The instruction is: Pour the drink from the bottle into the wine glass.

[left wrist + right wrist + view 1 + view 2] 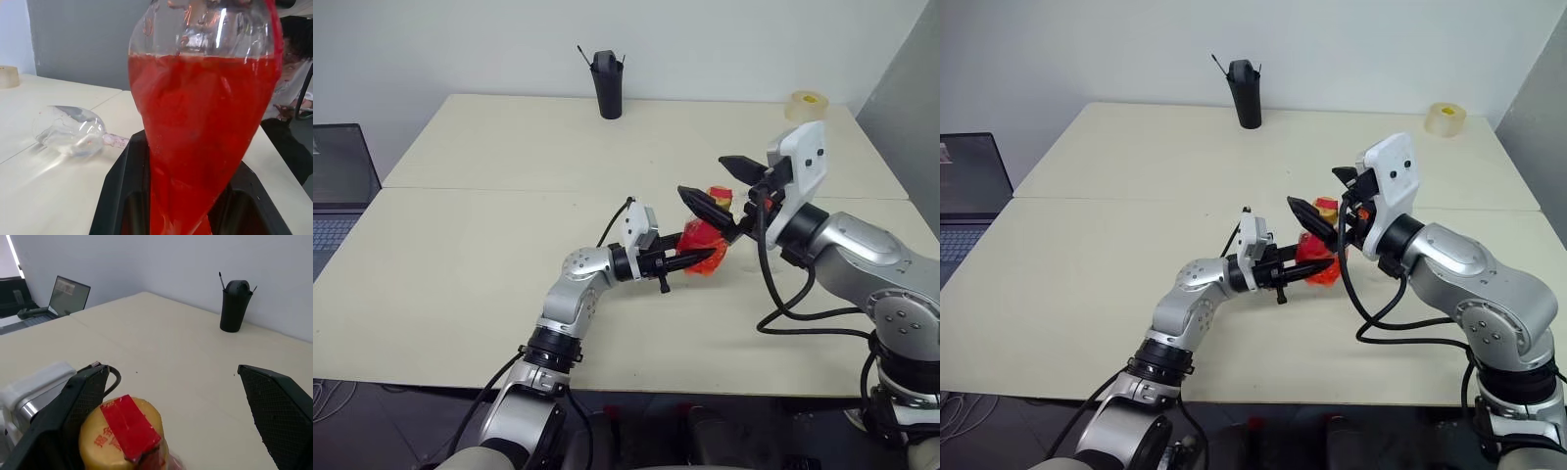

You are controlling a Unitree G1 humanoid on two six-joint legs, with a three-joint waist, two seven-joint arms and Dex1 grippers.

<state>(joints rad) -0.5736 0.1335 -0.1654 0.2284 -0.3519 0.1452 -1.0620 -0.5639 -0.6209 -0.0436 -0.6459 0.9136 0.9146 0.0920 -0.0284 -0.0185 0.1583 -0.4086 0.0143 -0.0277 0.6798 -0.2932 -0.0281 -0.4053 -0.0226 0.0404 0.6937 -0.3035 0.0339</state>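
While the left gripper [690,260] clamped its black fingers [122,196] on the lower body of the bottle [707,238], it held the bottle upright well above the table [489,245], near the middle of the front half. The drink [200,137] filled most of the bulbous body, red and translucent. The right gripper [722,186] stood spread wide with nothing between its fingers [279,406], which flanked the yellow cap [122,433] from the right without touching it; a red seal strip crossed the cap's top. Beyond the bottle, in the left wrist view, the wine glass [71,129] lay on its side on the tabletop. Farther out, a black cup [607,85] stood at the far edge and a tape roll [808,102] sat at the far right corner. A laptop [337,186] rested off the table's left side.
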